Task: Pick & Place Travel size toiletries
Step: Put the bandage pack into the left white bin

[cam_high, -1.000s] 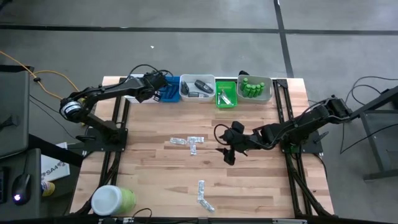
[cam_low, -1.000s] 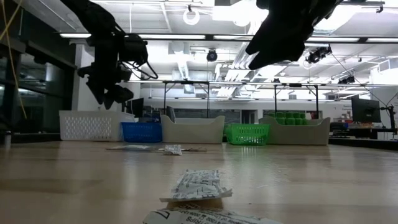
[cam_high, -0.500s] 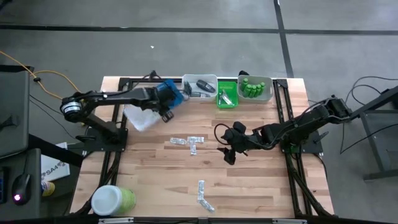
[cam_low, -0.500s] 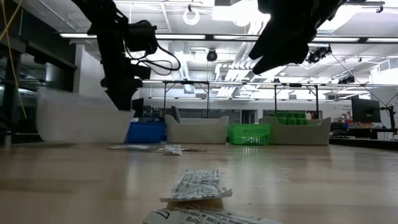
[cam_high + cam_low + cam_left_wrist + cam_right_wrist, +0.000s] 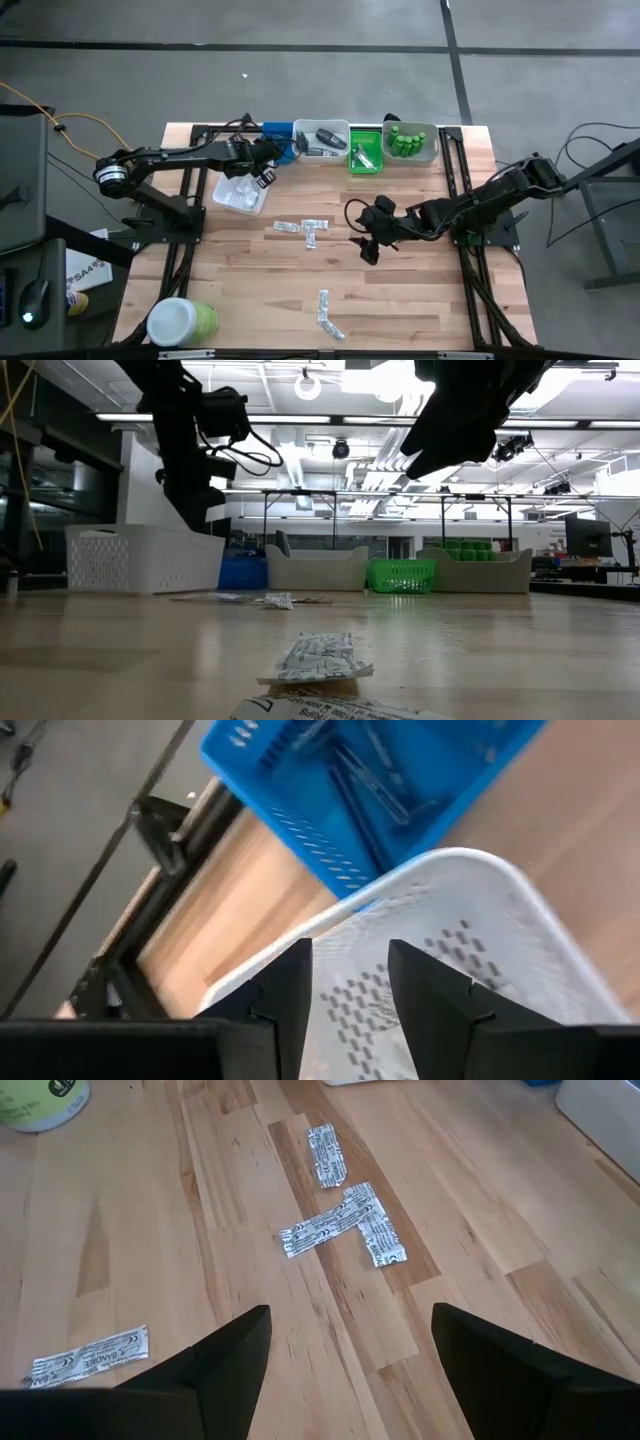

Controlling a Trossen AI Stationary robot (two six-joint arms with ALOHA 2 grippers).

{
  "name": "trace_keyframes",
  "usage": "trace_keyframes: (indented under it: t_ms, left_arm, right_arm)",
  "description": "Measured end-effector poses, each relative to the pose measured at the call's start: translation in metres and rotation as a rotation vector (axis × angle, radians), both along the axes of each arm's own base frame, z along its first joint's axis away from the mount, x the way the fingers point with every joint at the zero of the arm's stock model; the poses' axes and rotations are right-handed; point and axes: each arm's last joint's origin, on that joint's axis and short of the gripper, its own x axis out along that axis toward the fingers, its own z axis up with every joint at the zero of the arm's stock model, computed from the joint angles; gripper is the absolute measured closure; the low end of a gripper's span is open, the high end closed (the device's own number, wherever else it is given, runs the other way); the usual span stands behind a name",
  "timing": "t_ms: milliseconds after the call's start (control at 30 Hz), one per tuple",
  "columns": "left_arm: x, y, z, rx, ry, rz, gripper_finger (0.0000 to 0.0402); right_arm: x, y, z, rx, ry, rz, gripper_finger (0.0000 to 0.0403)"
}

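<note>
Tabletop sachets (image 5: 342, 1220) lie ahead of right fingers (image 5: 245, 1355), untouched.

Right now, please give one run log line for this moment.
left pincer: part open above white tray | right pincer: open above table | sachets: loose on table

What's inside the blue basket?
The blue basket holds thin blue razors lying along its floor. In the high view, the left gripper and its arm cover part of it, so the rest of its contents can't be seen.
</note>
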Motion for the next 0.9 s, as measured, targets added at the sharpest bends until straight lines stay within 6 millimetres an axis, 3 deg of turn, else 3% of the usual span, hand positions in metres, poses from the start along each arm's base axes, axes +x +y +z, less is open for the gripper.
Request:
trace_keyframes:
  t_ms: [300, 500, 667, 900]
  left_arm:
    - [-0.016, -0.009, 0.017, -0.045, -0.056, -0.003, 0.027]
    - [-0.021, -0.021, 0.023, -0.294, -0.12, -0.233, 0.027]
    - [-0.012, -0.041, 0.024, -0.441, -0.189, -0.382, 0.027]
    - [0.001, -0.081, 0.025, -0.414, -0.155, -0.563, 0.027]
  right_arm:
    - [0.0, 0.0, 0.0, 0.0, 0.0, 0.0, 0.0133]
    - [0.0, 0.0, 0.0, 0.003, 0.0, -0.002, 0.0133]
    - [0.0, 0.0, 0.0, 0.003, 0.0, -0.002, 0.0133]
    - [0.0, 0.0, 0.0, 0.003, -0.001, -0.002, 0.0133]
